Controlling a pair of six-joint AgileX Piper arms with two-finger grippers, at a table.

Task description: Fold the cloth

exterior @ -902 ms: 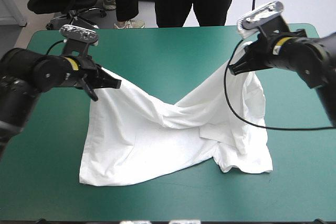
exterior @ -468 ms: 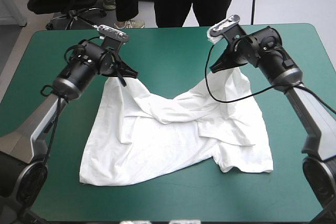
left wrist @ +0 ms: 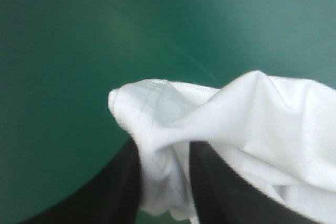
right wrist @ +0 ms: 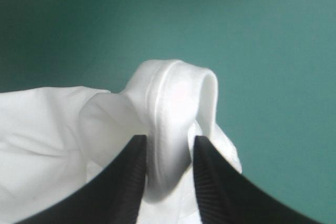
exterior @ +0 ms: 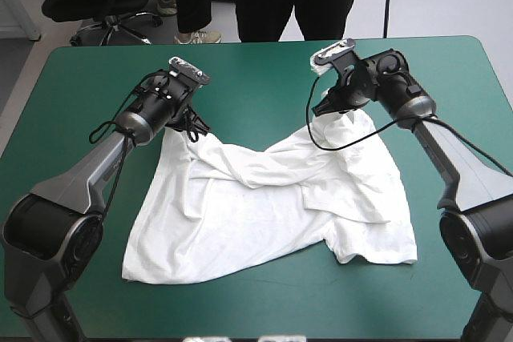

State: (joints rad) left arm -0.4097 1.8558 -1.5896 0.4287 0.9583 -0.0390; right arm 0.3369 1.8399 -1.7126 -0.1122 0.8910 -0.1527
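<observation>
left hand (exterior: 193, 125) and right hand (exterior: 322, 108) opening.

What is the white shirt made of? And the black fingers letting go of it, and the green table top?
The T-shirt looks like thin, soft cloth, probably cotton: matte, it wrinkles, drapes and has a stitched hem. The black fingers look like rubber or plastic, matte with fine ridges. The teal-green cover looks smooth with a faint sheen, maybe vinyl; hard to tell.

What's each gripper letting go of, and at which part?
Both are letting go of the T-shirt: left gripper on a bunched hemmed corner, right gripper on a folded hem, both at its far edge.
</observation>
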